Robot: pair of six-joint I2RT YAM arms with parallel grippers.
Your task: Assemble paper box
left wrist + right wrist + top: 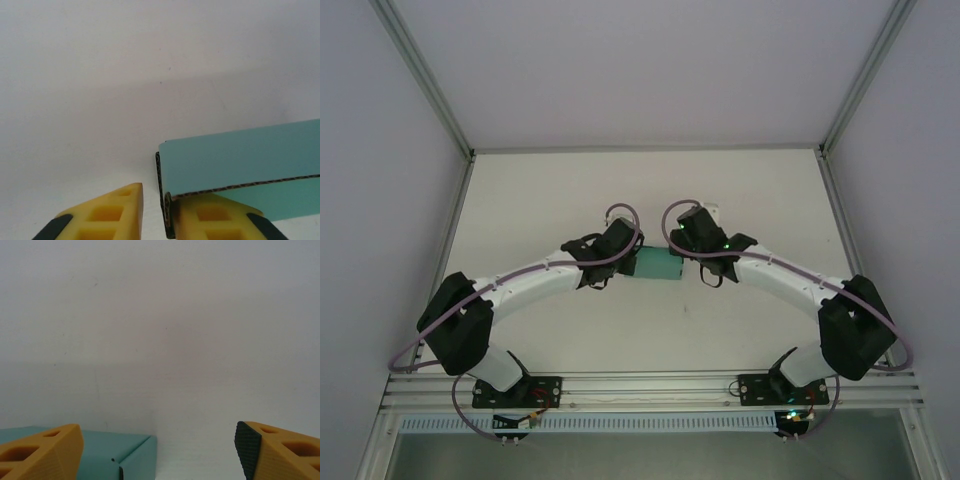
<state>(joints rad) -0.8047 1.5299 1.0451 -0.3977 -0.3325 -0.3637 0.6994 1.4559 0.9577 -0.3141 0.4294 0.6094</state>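
White table [650,190], paper box [658,265] between left claw [157,200], right claw [157,432]

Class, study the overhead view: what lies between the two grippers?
The paper box lies between the left gripper and the right gripper, shown in the top view.

The paper box [235,160] is teal-green with a brown corrugated edge. The fingers [107,215] are yellow with black pads [247,445]. The table [650,190] is white; the arms [530,280] white and black, cables [622,206] lilac.
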